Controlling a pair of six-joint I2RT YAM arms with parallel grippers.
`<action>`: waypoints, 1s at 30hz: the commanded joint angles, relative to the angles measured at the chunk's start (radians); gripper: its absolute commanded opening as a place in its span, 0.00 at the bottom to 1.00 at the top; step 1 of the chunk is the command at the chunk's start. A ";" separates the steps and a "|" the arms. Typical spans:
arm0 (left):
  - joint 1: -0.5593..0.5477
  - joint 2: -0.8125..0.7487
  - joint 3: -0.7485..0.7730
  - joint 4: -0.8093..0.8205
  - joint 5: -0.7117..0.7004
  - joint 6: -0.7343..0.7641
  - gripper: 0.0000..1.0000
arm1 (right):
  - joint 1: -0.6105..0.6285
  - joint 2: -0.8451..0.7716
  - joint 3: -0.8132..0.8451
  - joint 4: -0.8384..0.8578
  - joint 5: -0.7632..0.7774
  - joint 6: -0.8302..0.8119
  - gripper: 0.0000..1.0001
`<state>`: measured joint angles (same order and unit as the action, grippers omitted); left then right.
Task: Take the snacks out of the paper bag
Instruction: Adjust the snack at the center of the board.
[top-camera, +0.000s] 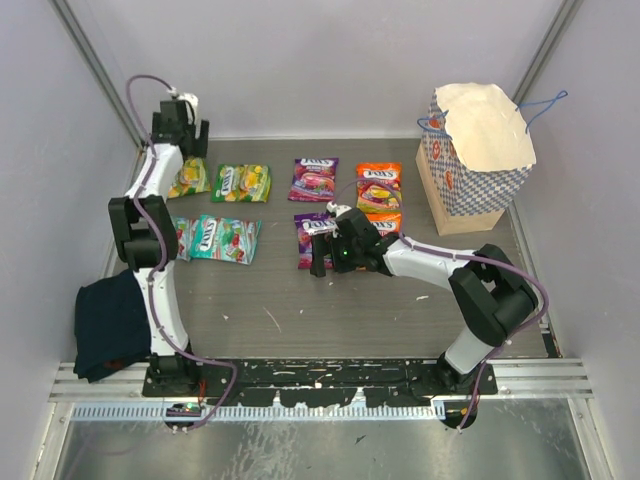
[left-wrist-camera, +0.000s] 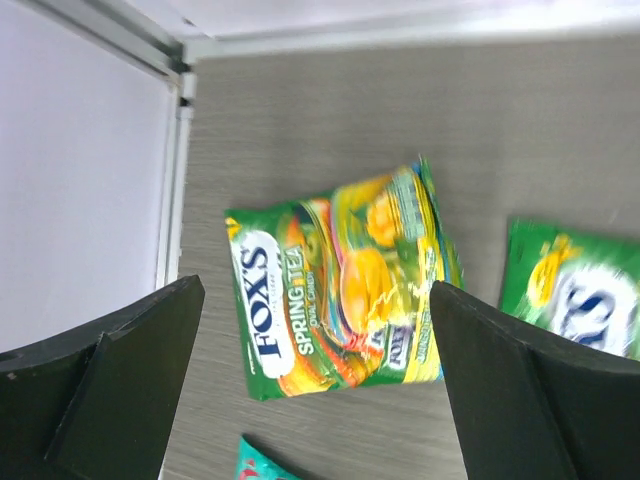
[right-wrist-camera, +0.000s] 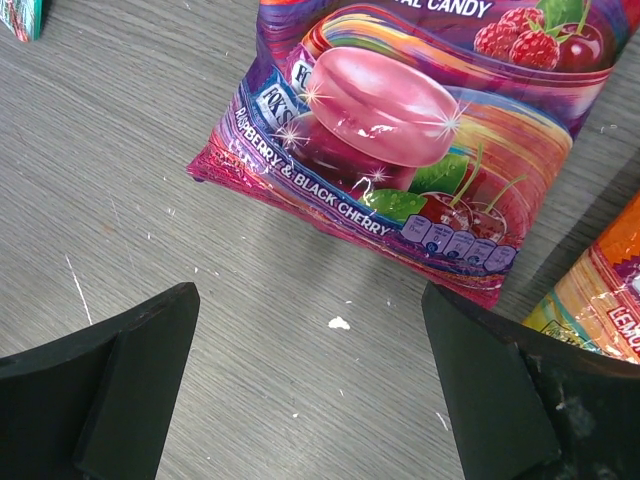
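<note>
Wide apart and empty: left end effector (left-wrist-camera: 315, 295) above green packet (left-wrist-camera: 340, 285), right end effector (right-wrist-camera: 310, 300) above purple packet (right-wrist-camera: 400, 130).

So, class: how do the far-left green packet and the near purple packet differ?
The green packet reads Spring Tea; the purple packet, Raspberry & Black Cherry. The green one lies by the wall; the purple one mid-table beside an orange packet. Both are glossy Fox's packets lying flat.

White links and blocky black joints form the left arm (top-camera: 160, 290) and right arm (top-camera: 425, 262), trailing mauve cables (top-camera: 129, 95), with matte black wedge fingers on the left hand (left-wrist-camera: 312, 290) and right hand (right-wrist-camera: 310, 290).
</note>
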<state>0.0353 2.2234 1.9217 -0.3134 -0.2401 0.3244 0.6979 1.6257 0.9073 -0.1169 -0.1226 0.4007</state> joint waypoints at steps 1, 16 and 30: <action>0.026 0.014 0.257 -0.229 -0.051 -0.443 0.98 | -0.001 -0.019 0.033 0.016 -0.014 -0.007 1.00; 0.142 0.141 0.201 -0.328 0.157 -0.950 0.98 | -0.001 -0.029 0.023 0.018 -0.011 -0.010 1.00; 0.149 0.304 0.346 -0.420 0.085 -0.654 0.98 | -0.001 -0.040 0.021 0.011 0.000 -0.015 1.00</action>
<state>0.1852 2.5118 2.2795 -0.7250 -0.1146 -0.4988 0.6979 1.6257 0.9073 -0.1230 -0.1242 0.3950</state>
